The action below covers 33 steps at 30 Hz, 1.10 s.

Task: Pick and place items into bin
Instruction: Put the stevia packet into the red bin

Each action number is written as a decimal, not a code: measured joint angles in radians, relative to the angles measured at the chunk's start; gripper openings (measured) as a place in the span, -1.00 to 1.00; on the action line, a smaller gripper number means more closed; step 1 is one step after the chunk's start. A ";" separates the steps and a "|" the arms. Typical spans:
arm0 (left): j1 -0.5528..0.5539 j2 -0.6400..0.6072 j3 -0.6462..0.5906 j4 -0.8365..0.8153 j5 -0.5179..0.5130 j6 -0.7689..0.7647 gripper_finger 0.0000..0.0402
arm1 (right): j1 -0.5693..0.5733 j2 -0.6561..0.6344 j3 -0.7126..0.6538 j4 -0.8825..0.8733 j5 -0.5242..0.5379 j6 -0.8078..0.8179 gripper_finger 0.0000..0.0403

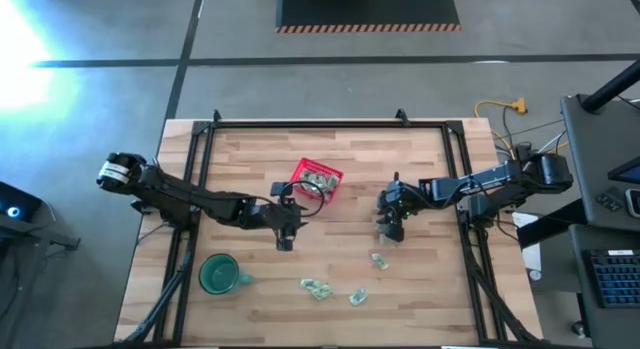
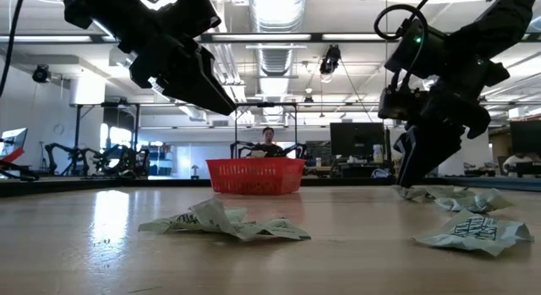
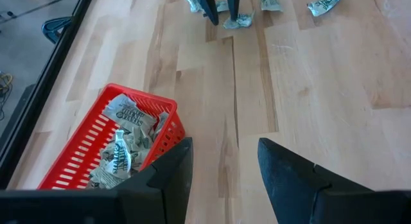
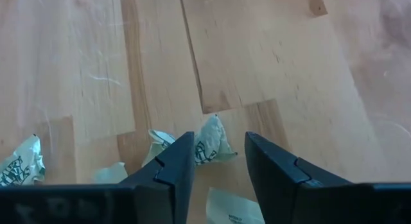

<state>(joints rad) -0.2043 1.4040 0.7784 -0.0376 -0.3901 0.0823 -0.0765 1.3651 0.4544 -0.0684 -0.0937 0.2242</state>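
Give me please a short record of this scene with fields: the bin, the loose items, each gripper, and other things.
bin: red basket near the table's middle, already holding several wrapped pieces
loose items: a few packets on the wood toward the front edge
left gripper: open, empty, beside the basket
right gripper: open, low over one packet, not closed on it
other: green mug at front left, wooden table

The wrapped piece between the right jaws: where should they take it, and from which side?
Grip the wrapped piece across its raised, crinkled middle, coming straight down from above. It lies low on the table with thin edges, so a side approach would probably only push it. The right gripper hangs open over it.
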 joint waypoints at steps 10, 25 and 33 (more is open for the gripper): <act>0.000 0.000 0.000 0.000 0.000 -0.001 -0.20 | 0.000 0.000 -0.006 0.004 0.000 -0.015 -0.49; 0.000 0.000 0.000 -0.001 0.000 0.000 -0.20 | 0.000 0.000 -0.008 0.041 -0.012 -0.022 -0.74; 0.000 0.000 0.000 -0.002 0.000 0.000 -0.20 | 0.000 0.000 -0.020 0.045 -0.018 -0.010 -0.74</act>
<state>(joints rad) -0.2047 1.4044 0.7784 -0.0391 -0.3899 0.0818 -0.0761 1.3651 0.4348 -0.0233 -0.1116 0.2141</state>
